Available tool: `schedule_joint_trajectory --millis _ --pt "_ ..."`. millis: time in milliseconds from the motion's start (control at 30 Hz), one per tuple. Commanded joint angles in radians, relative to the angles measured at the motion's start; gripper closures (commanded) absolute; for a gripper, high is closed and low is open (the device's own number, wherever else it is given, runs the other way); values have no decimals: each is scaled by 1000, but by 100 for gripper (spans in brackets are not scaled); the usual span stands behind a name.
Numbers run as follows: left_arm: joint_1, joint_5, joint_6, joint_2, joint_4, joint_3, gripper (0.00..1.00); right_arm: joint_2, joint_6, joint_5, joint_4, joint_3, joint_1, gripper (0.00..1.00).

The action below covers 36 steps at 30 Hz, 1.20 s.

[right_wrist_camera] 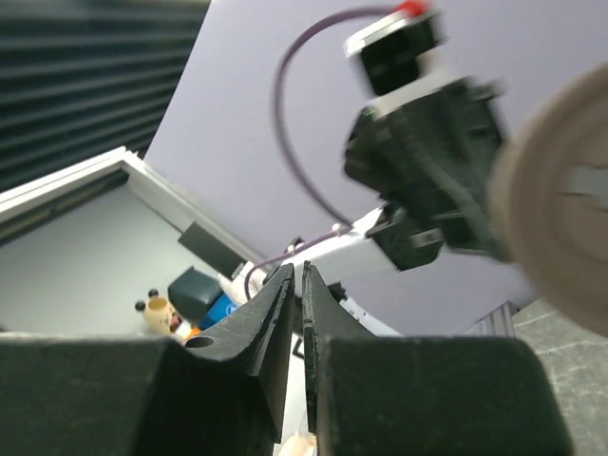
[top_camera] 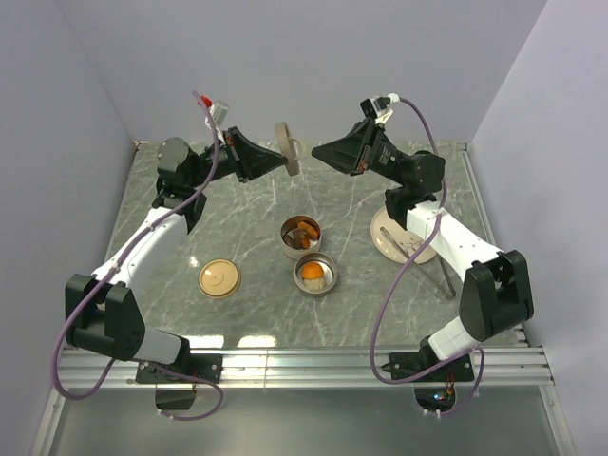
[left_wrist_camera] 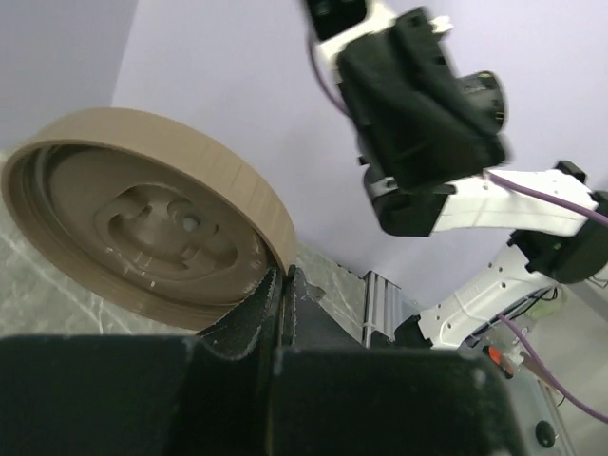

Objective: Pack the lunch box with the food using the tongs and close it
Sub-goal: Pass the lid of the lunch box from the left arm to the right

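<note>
The left jaws are clamped on the rim of a tan round lid, held on edge in the air. The right jaws face it from just beside, narrowed to a slit with nothing between them. Below both, on the worktop, two metal lunch box tins hold the food. A second tan lid lies below the left jaws. The tongs lie across a pink plate below the right jaws.
</note>
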Motion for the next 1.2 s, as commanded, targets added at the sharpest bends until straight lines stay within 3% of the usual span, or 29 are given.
schedule_joint_trajectory --millis 0,200,333,400,500,833,1167 --pt "10 -43 27 -6 -33 23 100 -42 10 -32 86 8 1 86" --pt "29 21 -104 -3 147 -25 100 -45 -46 -54 24 6 -11 84" --pt "30 76 -206 0 296 -42 100 -53 -152 -60 -133 5 -48 54" --pt "30 96 -243 0 350 -45 100 -53 -210 -41 -250 9 -85 45" --pt "29 109 -229 -14 347 -56 100 -47 -264 -12 -388 23 -117 40" --pt "29 124 -249 -6 375 -48 100 -13 -460 31 -674 108 -56 39" --pt "19 124 -220 -19 327 -56 100 53 -379 14 -556 137 -4 45"
